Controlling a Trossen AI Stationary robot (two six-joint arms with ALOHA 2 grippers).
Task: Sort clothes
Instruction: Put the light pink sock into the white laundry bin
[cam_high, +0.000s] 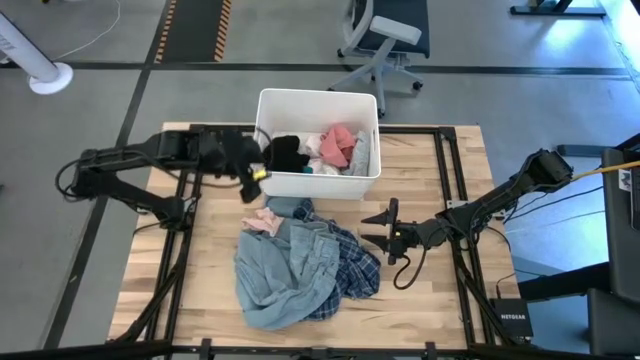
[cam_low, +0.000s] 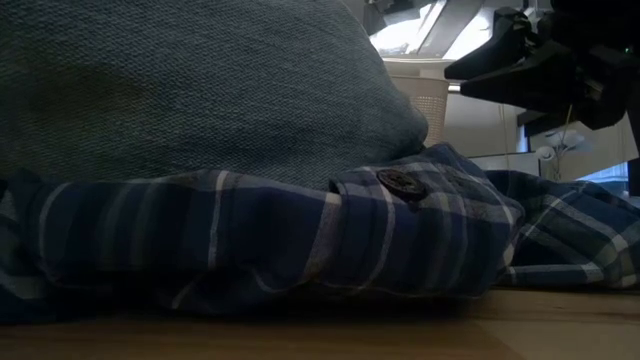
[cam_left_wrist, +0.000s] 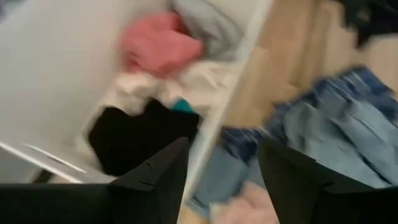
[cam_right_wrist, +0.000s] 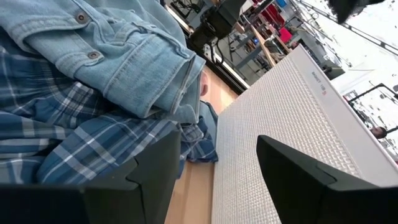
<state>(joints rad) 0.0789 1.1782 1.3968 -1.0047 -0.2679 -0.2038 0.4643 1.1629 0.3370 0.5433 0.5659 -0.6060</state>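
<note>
A white bin (cam_high: 366, 188) stands at the table's far middle. In it lie a black garment (cam_high: 285, 153), a white one (cam_high: 320, 152), a salmon pink one (cam_high: 338, 143) and a grey one (cam_high: 361, 155). On the table in front of the bin lies a heap: a light-blue denim shirt (cam_high: 280, 272) over a navy plaid shirt (cam_high: 352, 272), with a pink piece (cam_high: 264, 220) at its far left. My left gripper (cam_left_wrist: 222, 149) hangs open over the bin's near left corner (cam_high: 252, 180), holding nothing. My right gripper (cam_high: 374, 228) stands open just right of the heap, fingers toward it.
Black frame rails (cam_high: 445, 170) run along the table's sides. A small black box (cam_high: 510, 318) sits at the near right corner. Bare wood shows between the heap and the right arm (cam_high: 480, 210). An office chair (cam_high: 385, 40) stands beyond the far edge.
</note>
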